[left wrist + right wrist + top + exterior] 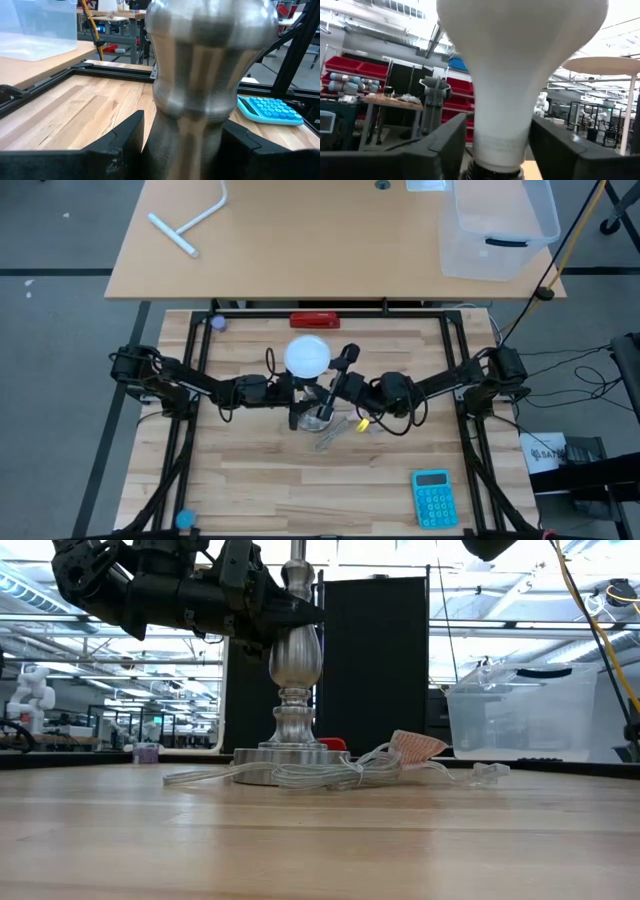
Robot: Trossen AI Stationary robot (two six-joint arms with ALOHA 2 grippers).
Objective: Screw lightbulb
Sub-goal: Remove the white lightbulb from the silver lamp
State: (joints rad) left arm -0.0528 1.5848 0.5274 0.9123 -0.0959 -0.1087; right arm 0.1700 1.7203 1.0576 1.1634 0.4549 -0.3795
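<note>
A wooden table (pixel 300 480) inside a black frame fills the high view, with a blue calculator (pixel 432 498) near its front right corner and a clear plastic bin (pixel 500 225) on the desk behind. At the middle stands a silver lamp stand (pixel 292 690), its clear cord (pixel 330 775) bundled on the table beside the foot, and the lightbulb (pixel 307 356) sits upright on top of it, the neck going down into the socket. The left gripper (pixel 180 145) has its fingers set on either side of the stand's metal stem, bracing it. The right gripper (pixel 495 140) brackets the bulb's narrow neck; its fingers stand close on each side, but whether they press the bulb I cannot tell. The bulb looks light, smooth and slippery, and likely fragile, so the tapered neck just above the base seems the best place to hold it, with gentle pressure while turning it.
</note>
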